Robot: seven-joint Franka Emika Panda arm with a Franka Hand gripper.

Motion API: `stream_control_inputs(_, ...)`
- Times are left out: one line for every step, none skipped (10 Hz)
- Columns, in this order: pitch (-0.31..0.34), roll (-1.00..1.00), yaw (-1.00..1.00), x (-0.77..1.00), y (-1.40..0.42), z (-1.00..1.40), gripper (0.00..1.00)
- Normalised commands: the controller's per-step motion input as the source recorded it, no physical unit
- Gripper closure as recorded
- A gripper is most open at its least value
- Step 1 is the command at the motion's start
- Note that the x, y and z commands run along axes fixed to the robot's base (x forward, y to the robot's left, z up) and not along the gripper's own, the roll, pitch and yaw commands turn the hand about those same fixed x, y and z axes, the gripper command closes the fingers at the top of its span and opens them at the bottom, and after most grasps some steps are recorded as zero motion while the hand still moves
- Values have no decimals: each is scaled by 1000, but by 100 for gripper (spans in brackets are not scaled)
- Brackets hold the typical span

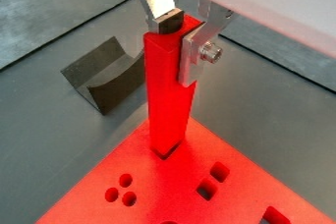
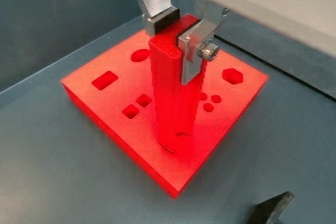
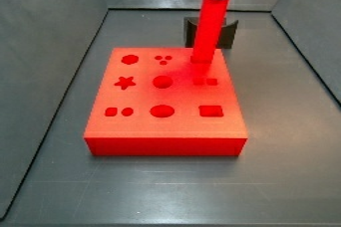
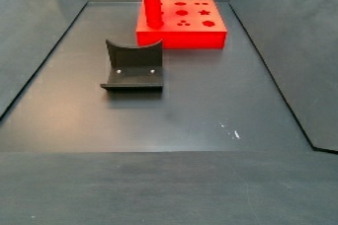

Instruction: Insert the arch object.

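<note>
The arch object [image 2: 175, 90], a tall bright red bar, stands upright with its lower end meeting the red board [image 2: 98, 95] at a cut-out near the board's edge. In a wrist view its foot [image 1: 164, 147] seems to sit right at the mouth of the hole; how deep it has gone I cannot tell. Held vertical like this, it lines up with the opening, which I take to be the point of the pose.

The claw [image 1: 178, 33] grips the bar by its top end, the silver fingers [image 1: 201, 51] pressed against opposite faces, closed down to just the bar's width. In a side view the bar [image 3: 208, 27] rises over the board's far part.

The dark grey block [image 4: 132, 68] with the curved notch sits well apart on the desk [image 4: 199, 130], untouched.
</note>
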Motion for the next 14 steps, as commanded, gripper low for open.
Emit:
stream_control_inputs(0, -100, 0, -157, 97, -14, 100)
stream_control_inputs(-13, -93, 0, -140, 57, -74, 100)
stream_control_inputs(-37, -73, 0, 0, 0, -171, 100)
stream_control_inputs(-33, -44, 3, 0, 0, -180, 100)
stream_control_inputs(-33, -53, 14, 43, 0, -163, 100)
stream_control_inputs(-30, -43, 6, 120, 0, -157, 100)
stream_control_inputs(-11, -40, 0, 26, 0, -146, 100)
stream_control_inputs(-10, -51, 9, 46, -3, -100, 100)
stream_control_inputs(-16, -54, 34, 123, -29, -80, 100)
stream_control_inputs(-20, -37, 26, 169, -11, -91, 100)
stream_control_inputs(-11, -34, 43, 160, -20, -69, 100)
stream_control_inputs(0, -21, 77, 191, -14, -37, 100)
stream_control_inputs(0, 0, 23, 11, 0, -126, 100)
stream_control_inputs(-7, 0, 0, 0, 0, -217, 100)
